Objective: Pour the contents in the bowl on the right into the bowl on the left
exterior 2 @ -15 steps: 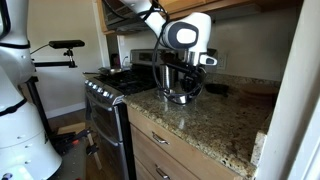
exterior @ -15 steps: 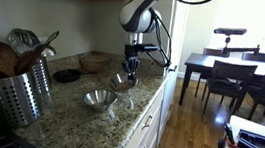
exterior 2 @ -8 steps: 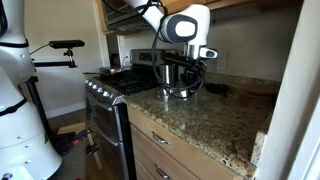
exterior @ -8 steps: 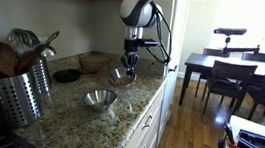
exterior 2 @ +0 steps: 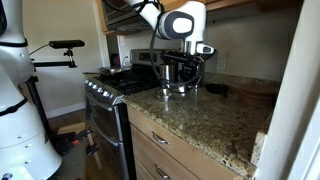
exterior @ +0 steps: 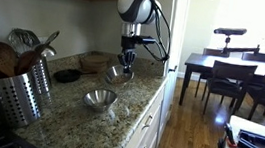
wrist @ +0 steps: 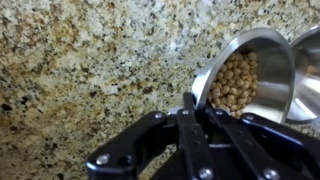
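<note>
— Which step is running?
— Carrying. The small steel bowl (wrist: 240, 80) of round tan pellets (wrist: 236, 84) is hanging above the speckled granite countertop (wrist: 80, 60), near its front edge, the fingers (wrist: 190, 125) clamping shut on its rim.
— Next?
— Probably travelling over the second round steel bowl (exterior: 97, 100), then tipping slowly.

We are looking at a countertop (wrist: 90, 70) of speckled, polished stone. Above it, the tilted bowl (wrist: 268, 45) is showing shiny, smooth metal, its round contents (wrist: 235, 85) matt and tan. The gripper (wrist: 190, 100) is looking matt black. On the countertop, a second bowl (exterior: 97, 100) and a perforated utensil holder (exterior: 19, 96) are gleaming as metal.
</note>
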You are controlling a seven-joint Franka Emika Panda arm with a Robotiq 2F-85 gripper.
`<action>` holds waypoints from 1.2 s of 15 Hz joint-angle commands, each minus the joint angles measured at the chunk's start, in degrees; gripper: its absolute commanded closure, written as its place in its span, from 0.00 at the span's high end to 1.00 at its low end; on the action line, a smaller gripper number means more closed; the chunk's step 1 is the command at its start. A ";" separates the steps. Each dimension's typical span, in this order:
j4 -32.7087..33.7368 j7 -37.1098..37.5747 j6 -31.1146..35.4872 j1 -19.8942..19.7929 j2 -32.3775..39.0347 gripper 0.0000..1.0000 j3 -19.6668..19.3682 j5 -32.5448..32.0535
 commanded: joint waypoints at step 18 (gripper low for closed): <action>-4.26 7.67 -1.51 5.96 -8.03 0.09 1.21 -11.72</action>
